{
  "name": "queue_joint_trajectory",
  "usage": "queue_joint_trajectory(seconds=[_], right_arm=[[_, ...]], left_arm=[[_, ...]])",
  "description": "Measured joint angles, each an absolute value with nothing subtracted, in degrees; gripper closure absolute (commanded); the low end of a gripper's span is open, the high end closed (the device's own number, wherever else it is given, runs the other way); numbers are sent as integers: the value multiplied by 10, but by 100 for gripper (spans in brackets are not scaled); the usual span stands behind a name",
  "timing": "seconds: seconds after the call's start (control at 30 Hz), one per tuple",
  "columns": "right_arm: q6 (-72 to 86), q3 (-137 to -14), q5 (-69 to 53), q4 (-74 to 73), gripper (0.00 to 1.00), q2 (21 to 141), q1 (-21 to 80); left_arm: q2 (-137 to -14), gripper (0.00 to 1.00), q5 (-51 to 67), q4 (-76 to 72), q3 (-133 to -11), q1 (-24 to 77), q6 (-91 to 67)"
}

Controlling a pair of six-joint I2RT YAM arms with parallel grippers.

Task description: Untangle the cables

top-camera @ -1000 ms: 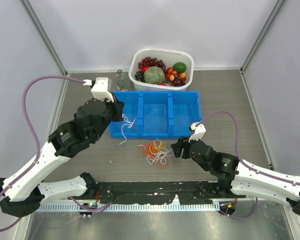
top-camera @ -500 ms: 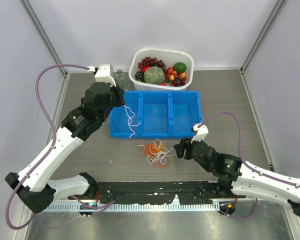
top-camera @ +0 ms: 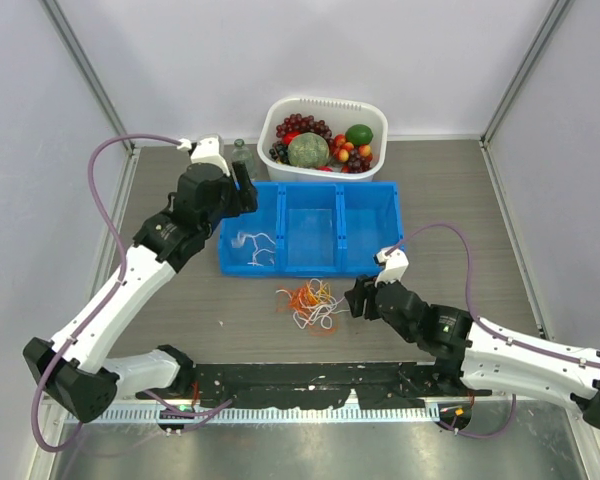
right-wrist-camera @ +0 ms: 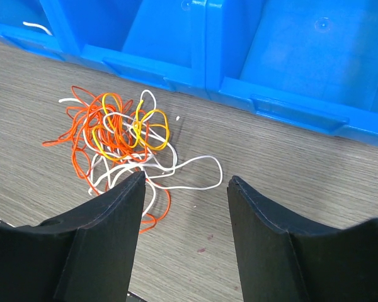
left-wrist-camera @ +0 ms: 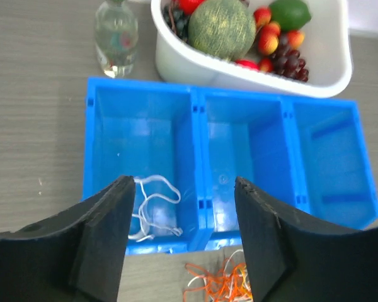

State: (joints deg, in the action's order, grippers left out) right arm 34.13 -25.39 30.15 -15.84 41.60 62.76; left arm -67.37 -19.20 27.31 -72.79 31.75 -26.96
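Just in front of the blue plastic three-compartment bin (top-camera: 311,235), on the grey wood-grain tabletop (top-camera: 210,310), a loose tangle of thin orange, yellow and white cables (top-camera: 313,303) is seen, while one separate white cable (top-camera: 252,247) lies curled in the bin's left compartment. The left gripper (top-camera: 242,190) is held over the bin's back left corner, fingers parted with nothing between them. The right gripper (top-camera: 355,297) is placed just right of the tangle, near the bin's front wall, likewise spread and empty. Behind the bin, a white plastic basket of fruit (top-camera: 324,101) and a small clear glass bottle (left-wrist-camera: 116,39) are set.
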Motion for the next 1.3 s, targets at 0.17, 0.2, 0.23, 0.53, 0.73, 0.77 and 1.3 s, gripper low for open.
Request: queue_joint_trajectory(seconds=[0.17,0.2,0.23,0.53,0.73,0.77,1.3], right_arm=[[339,-254,299,-145,40,437,628],[339,-254,298,-143,40,439,628],[339,-254,297,-140,40,442,628],[339,-254,285,-111,41,482,628],[349,-247,216,-36,41,522,628],[352,-246,204,-23,41,529,628],[380,-253,94,30,52,642,628]], left_arm=[[-651,20,-177,290,-662,315,-302],[-641,21,-171,296,-643,315,-311],[-628,20,-163,302,-625,315,-318],[-547,39,69,232,-448,322,-411],[-533,52,77,178,-329,442,-463],[-533,56,69,171,-326,461,-465],[-612,55,17,62,-298,525,-476]])
